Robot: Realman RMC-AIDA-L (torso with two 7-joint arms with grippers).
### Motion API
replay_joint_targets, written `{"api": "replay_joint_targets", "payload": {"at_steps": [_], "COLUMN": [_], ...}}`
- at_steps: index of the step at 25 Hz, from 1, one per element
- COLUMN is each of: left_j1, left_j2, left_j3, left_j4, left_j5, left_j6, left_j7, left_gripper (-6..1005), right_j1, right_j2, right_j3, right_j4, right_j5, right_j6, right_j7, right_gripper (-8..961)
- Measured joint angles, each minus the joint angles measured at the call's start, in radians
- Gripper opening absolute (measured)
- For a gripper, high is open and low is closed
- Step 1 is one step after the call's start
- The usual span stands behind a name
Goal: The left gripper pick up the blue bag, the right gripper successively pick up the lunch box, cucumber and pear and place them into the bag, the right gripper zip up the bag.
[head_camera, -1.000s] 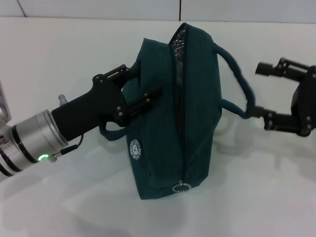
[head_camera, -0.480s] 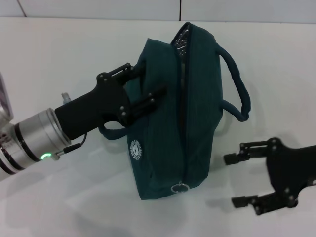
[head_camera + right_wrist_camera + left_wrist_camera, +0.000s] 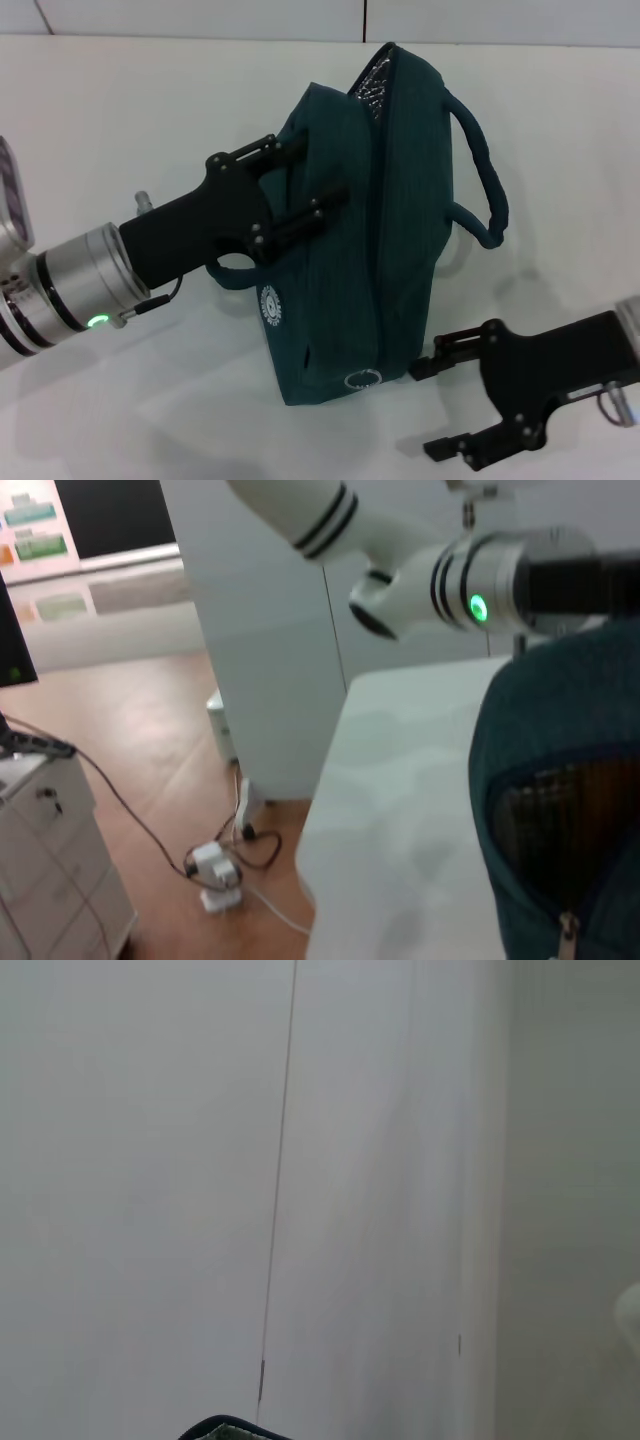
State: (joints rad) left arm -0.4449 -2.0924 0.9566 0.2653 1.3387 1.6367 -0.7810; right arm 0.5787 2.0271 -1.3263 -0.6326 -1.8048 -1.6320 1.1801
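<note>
Right gripper (image 3: 448, 410) fingers apart.

No legible txt anywhere.

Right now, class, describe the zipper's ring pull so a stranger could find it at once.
Start at the blue bag on the white table, held by the left gripper. Follow its zipper to the near bottom end: the metal ring pull, beside the open right gripper, is the only shiny loop.

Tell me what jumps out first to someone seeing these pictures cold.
The blue bag dominates the middle of the white table, standing upright on its base with the left gripper at its flank near one handle. Low on the robot's right, the right gripper hangs open beside the bag's near end, close to the zipper ring.
</note>
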Motion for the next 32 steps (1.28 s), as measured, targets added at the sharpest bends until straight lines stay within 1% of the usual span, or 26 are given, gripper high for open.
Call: {"api": "replay_joint_targets", "payload": {"at_steps": [1,11,13,17,22,28,32], "left_j1": [0.000,0.000,0.000,0.000,0.000,0.000,-0.001], "left_j2": [0.000,-0.001,-0.001,-0.002,-0.003,-0.004,-0.004], "left_j3": [0.000,0.002,0.002,0.002,0.002,0.002,0.002], "left_j4": [0.000,-0.009,-0.009,-0.009,-0.012,-0.014,-0.027], "left_j5": [0.000,-0.003,-0.003,-0.004,-0.005,-0.005,-0.005], "left_j6": [0.000,0.000,-0.001,-0.001,0.000,0.000,0.000], "left_j7": [0.000,0.003,0.003,0.003,0.003,-0.001,0.000], "left_gripper": [623,623,623,622,622,622,622], "right_j1": [0.002,0.007,0.009,0.034,0.036,0.033,0.030], "right_j2": [0.000,0.001,0.001,0.001,0.001,0.001,0.001], "right_j3": [-0.042,-0.187,-0.233,-0.318,-0.355,-0.374,-0.430], "right_j4": [0.000,-0.008,-0.011,-0.009,-0.015,-0.018,-0.025], "right_j5": [0.023,0.139,0.162,0.179,0.213,0.256,0.294], "right_j6": [0.028,0.161,0.199,0.222,0.240,0.264,0.320], "right_j7": [0.005,0.001,0.001,0.006,0.008,0.005,0.005], "right_gripper": [748,750,750,738,719,695,598]}}
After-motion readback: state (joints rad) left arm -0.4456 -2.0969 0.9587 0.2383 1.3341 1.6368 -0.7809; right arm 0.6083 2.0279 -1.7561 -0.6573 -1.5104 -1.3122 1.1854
